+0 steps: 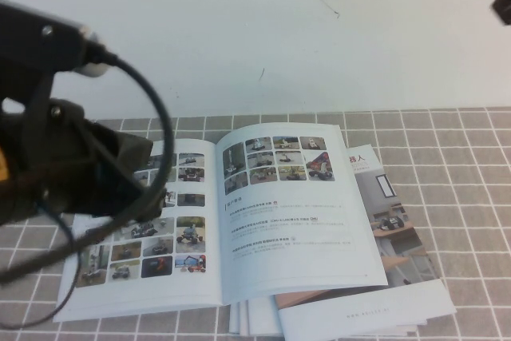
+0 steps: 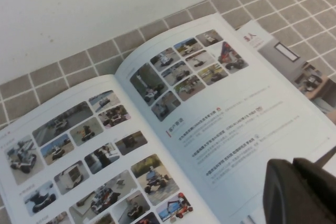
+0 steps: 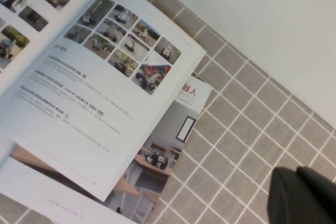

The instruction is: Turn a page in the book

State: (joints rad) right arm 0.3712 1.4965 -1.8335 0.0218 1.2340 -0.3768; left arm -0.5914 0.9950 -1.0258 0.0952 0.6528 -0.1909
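The book (image 1: 279, 213) lies open and flat on the tiled table. Its left page (image 1: 160, 221) shows a grid of small colour photos. Its right page (image 1: 295, 221) has photos above lines of text. The book also shows in the left wrist view (image 2: 157, 129) and the right wrist view (image 3: 79, 77). My left gripper (image 2: 296, 187) is shut and empty, held above the left part of the book. My left arm (image 1: 64, 157) hangs over the book's left edge. My right gripper (image 3: 302, 195) is shut and empty above bare tiles to the right of the book.
A brochure with a brown room photo (image 1: 395, 225) lies under the book's right side. Loose white sheets (image 1: 375, 313) stick out at the front. A white wall (image 1: 263, 29) stands behind the grey tiled table (image 1: 463, 165).
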